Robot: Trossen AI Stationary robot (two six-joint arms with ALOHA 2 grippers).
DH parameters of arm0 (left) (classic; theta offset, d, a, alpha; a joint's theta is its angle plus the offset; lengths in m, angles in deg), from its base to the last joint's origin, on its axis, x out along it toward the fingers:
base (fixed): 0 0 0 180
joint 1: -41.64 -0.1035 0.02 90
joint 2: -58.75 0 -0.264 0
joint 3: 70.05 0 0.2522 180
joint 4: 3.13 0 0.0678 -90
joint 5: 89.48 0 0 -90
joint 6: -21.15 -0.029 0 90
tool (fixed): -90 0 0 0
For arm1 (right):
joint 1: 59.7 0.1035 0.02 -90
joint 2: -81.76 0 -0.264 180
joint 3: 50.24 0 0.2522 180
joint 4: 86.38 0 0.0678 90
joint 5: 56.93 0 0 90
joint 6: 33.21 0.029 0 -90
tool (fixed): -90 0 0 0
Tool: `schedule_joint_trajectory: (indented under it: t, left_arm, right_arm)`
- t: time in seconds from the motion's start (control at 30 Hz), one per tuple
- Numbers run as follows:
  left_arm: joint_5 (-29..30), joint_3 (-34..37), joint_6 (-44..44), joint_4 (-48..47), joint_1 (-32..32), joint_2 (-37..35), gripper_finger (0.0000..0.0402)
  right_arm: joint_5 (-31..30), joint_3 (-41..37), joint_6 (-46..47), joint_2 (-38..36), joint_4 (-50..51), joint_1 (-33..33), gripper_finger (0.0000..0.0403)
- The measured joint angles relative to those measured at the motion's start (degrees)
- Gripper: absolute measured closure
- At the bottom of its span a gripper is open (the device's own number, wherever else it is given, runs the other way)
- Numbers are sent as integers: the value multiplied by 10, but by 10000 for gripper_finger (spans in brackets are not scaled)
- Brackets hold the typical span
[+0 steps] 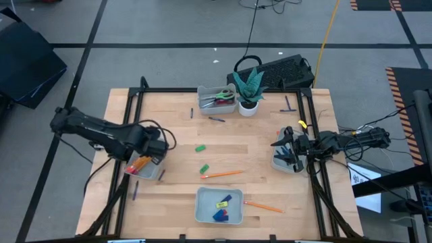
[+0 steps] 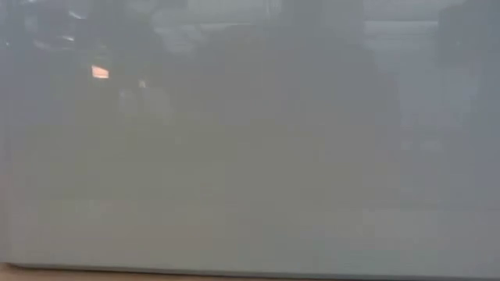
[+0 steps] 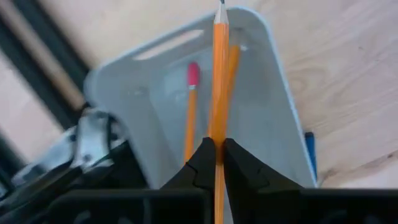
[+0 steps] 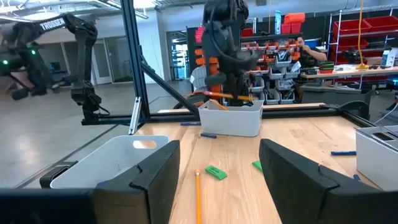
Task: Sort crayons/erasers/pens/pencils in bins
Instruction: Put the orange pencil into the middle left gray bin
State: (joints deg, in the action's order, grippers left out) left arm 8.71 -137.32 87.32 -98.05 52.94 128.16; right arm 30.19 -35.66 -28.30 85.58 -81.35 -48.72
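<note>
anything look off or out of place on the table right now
Mostly unsorted strays: two green erasers and two pencils lie loose on the table mid-board, pens near the scissors bin. The low view is blanked by something grey. The left gripper holds a pencil over its bin.

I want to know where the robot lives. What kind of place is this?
Probably a workshop or robot lab: shelves with red boxes, a workbench where a person sits, and another robot arm beyond the table.
</note>
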Motion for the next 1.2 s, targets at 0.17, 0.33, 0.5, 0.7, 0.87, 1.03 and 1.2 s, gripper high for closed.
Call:
schedule_joint_trajectory:
  t: [0.17,0.33,0.5,0.7,0.87,1.03,1.2]
  left_arm:
    - [-38,44,-7,28,0,8,358]
    - [-52,46,-1,11,-1,8,292]
    - [-67,-2,0,4,2,7,246]
    - [32,-83,-66,172,37,6,247]
    - [54,-87,-235,443,73,31,258]
    - [54,-86,-343,588,92,97,265]
    - [54,-86,-363,624,79,167,265]
  right_arm:
    - [0,0,0,0,0,0,190]
    - [0,0,0,0,0,0,190]
    - [0,0,0,0,0,0,190]
    - [0,0,0,0,0,0,190]
    - [0,0,0,0,0,0,190]
    - [0,0,0,0,0,0,190]
    - [0,0,0,0,0,0,190]
